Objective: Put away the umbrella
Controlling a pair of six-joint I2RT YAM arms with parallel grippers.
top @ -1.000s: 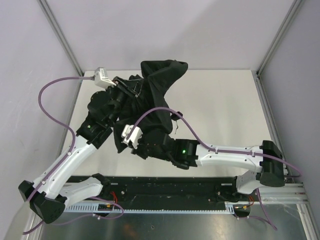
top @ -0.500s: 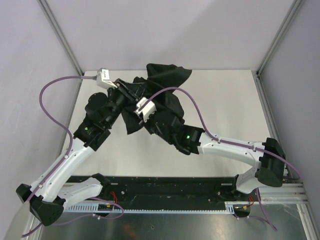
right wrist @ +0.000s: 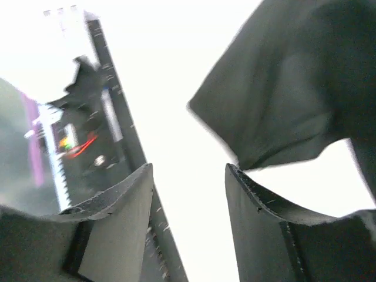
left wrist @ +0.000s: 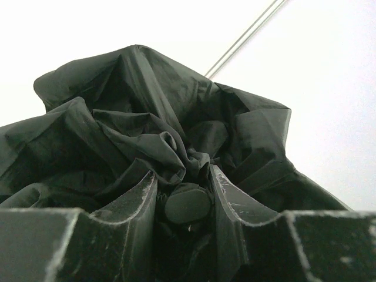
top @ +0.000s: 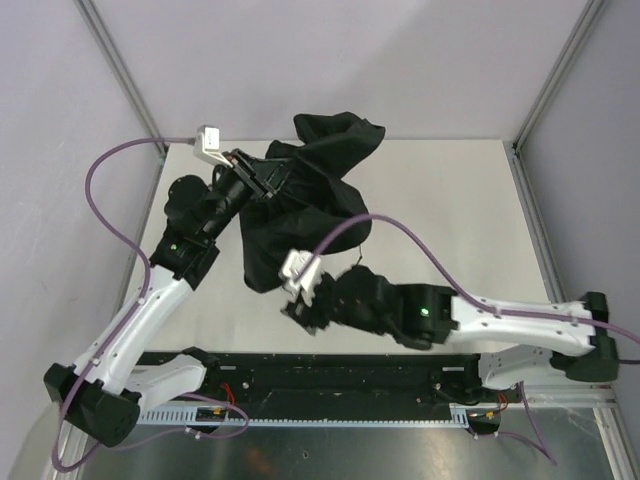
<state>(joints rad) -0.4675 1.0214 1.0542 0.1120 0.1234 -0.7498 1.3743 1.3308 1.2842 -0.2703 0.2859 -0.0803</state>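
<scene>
The left jaws (top: 268,178), upper left of centre in the top view, gripped the umbrella (top: 315,195), pinching a rounded dark part amid bunched fabric. It hung over the surface (top: 450,220), its length trailing toward lower right. The right jaws (top: 298,305) stood apart and empty just below that loose hem, probably best placed to gather it.
</scene>
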